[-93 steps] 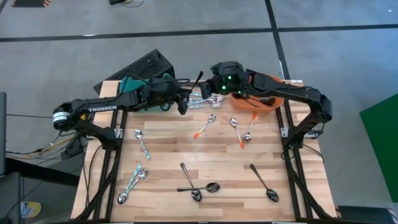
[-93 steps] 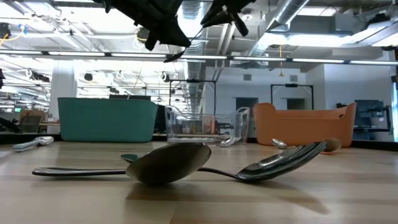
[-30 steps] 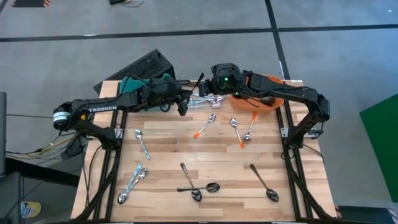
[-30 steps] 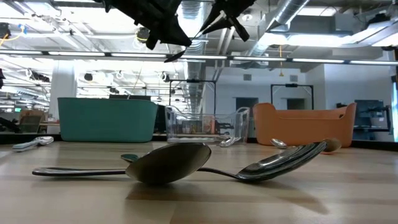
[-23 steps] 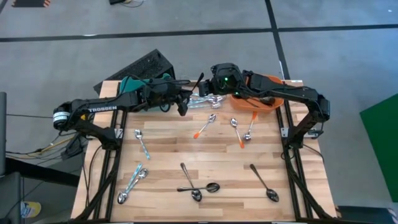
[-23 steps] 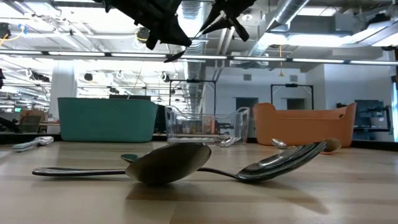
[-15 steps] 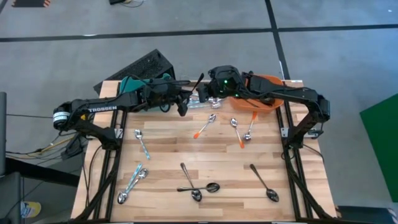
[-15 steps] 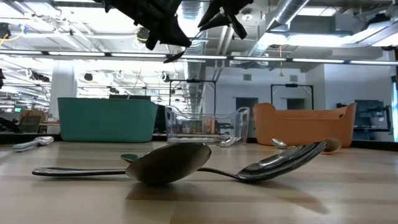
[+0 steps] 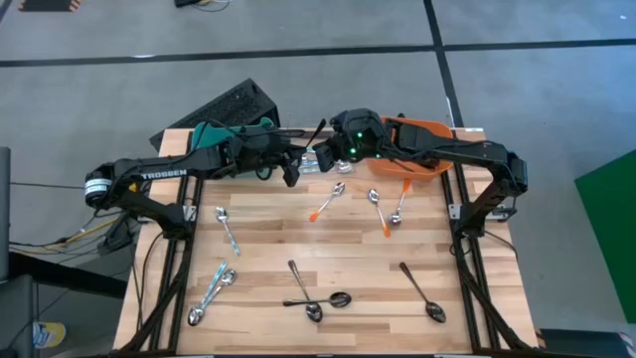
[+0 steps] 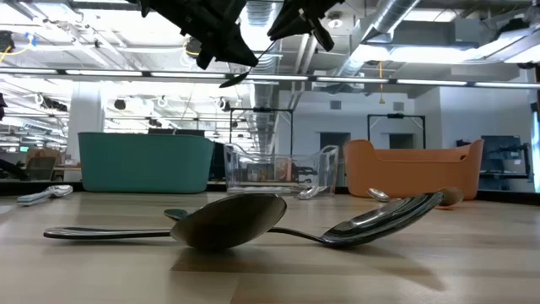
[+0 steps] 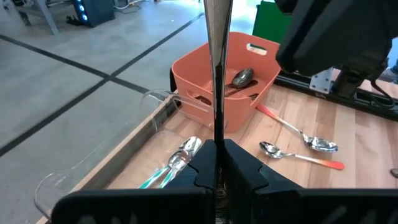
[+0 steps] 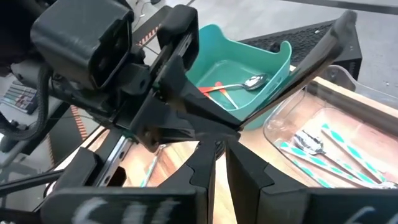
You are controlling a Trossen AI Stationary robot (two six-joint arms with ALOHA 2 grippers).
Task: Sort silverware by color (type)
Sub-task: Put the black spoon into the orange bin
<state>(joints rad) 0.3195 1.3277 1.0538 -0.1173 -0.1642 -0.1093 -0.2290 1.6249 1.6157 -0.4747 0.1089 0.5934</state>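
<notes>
The right gripper (image 12: 219, 154) now hangs over the clear bin (image 9: 320, 159) at the far edge of the worktop (image 9: 338, 244), right beside the left gripper (image 11: 216, 163).

The left gripper's jaws are clenched tight on one dark spoon (image 11: 217, 74). The spoon's thin handle sticks out past the jaws and reaches up to the right gripper. The right gripper does not have hold of the handle and is only next to it.

Three bins stand along the far edge: the teal bin (image 9: 211, 134), the clear bin and the orange bin.

Nine spoons lie on the worktop. Three orange spoons (image 9: 328, 201) lie in the middle, toward the far edge. Three dark spoons (image 9: 421, 292) lie along the near edge. One teal spoon (image 9: 227, 229) lies by the left edge, and two more are near the near-left corner.
</notes>
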